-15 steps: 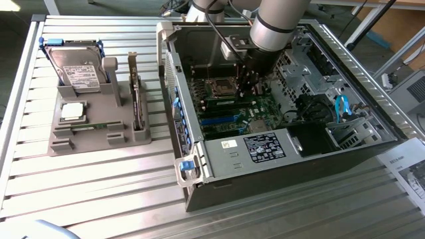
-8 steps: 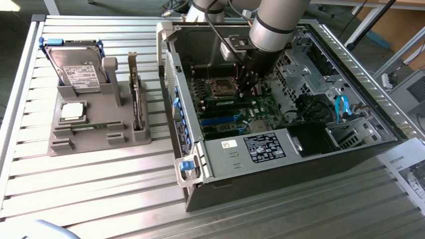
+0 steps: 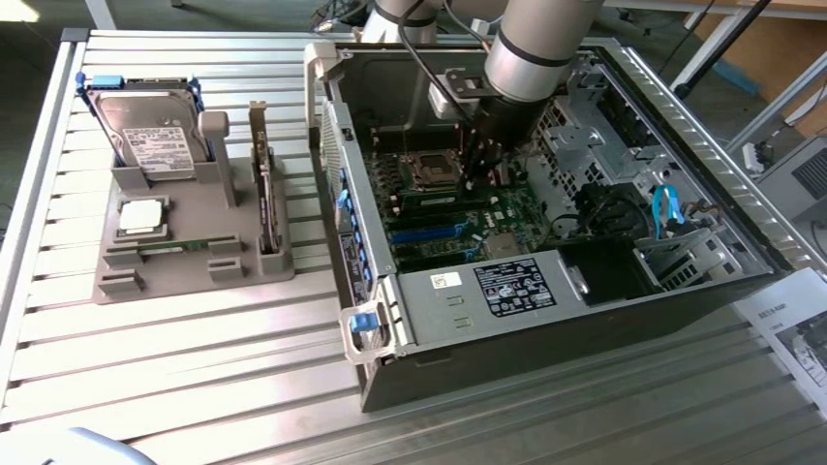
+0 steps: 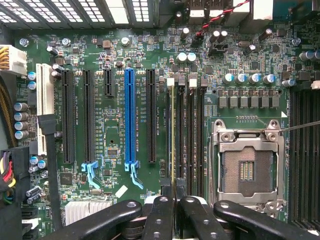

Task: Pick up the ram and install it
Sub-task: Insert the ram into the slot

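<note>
ram (image 4: 173, 135): seen edge-on, pinched in the closed jaws of the gripper (image 4: 173, 200) | long axis: parallel to the memory slots (image 4: 192, 140), over the one farthest from the processor socket (image 4: 247, 167) | seated or just above: cannot tell | place: inside the computer case (image 3: 582, 339)

On my gripper (image 4: 173, 200) the black fingers (image 4: 159, 220) were smooth, glossy plastic. The thin ram stick of circuit board (image 4: 173, 140) showed a dull, pale edge. The green motherboard (image 4: 115, 125) looked lacquered, its long blue slot (image 4: 130, 115) shiny plastic, its square socket frame (image 4: 245, 134) bright bare metal. The ribbed silver table (image 3: 194, 368) was softly sheened metal.
</note>
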Tool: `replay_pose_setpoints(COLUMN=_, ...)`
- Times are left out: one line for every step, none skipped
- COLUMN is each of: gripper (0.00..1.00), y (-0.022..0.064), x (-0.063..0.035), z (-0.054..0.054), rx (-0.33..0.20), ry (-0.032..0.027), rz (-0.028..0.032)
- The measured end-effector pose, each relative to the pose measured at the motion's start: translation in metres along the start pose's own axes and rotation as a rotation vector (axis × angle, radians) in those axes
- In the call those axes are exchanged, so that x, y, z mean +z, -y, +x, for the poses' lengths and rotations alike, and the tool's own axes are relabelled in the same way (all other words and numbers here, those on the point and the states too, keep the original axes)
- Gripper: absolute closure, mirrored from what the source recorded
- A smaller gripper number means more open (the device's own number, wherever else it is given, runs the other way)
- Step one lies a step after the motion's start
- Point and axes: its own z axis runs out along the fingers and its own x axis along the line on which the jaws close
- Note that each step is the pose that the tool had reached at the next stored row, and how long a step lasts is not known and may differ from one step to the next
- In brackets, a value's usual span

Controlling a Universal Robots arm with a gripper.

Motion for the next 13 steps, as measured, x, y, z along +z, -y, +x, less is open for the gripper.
replay_pose_setpoints(gripper=0.88, y=0.0001, x=0.0001, z=-0.0001, rx=0.0, ry=0.0003, rz=0.0001)
replay_pose_setpoints(gripper=0.88, y=0.0002, x=0.0001, z=-0.0003, rx=0.0, ry=0.0003, rz=0.0001)
replay_pose_setpoints(gripper=0.88, y=0.0001, x=0.0001, z=-0.0003, rx=0.0, ry=0.0001, rz=0.0001)
replay_pose_setpoints(gripper=0.88, y=0.0001, x=0.0, z=-0.0004, rx=0.0, ry=0.0, rz=0.0)
replay_pose_setpoints(gripper=0.88, y=0.0001, x=0.0001, z=-0.0004, rx=0.0, ry=0.0, rz=0.0)
replay_pose_setpoints(gripper=0.88, y=0.0001, x=0.0001, z=-0.0004, rx=0.0, ry=0.0, rz=0.0)
replay_pose_setpoints(gripper=0.88, y=0.0001, x=0.0001, z=-0.0005, rx=0.0, ry=0.0, rz=0.0)
replay_pose_setpoints(gripper=0.88, y=0.0001, x=0.0, z=-0.0005, rx=0.0, ry=0.0, rz=0.0)
replay_pose_setpoints(gripper=0.88, y=0.0001, x=0.0001, z=-0.0005, rx=0.0, ry=0.0, rz=0.0)
replay_pose_setpoints(gripper=0.88, y=0.0001, x=0.0001, z=-0.0005, rx=0.0, ry=-0.0001, rz=0.0)
replay_pose_setpoints(gripper=0.88, y=0.0001, x=0.0004, z=-0.0005, rx=0.0, ry=-0.0001, rz=0.0)
replay_pose_setpoints(gripper=0.88, y=0.0001, x=0.0006, z=-0.0005, rx=0.0, ry=0.0, rz=0.0)
replay_pose_setpoints(gripper=0.88, y=0.0001, x=0.0008, z=-0.0005, rx=0.0, ry=0.0, rz=0.0)
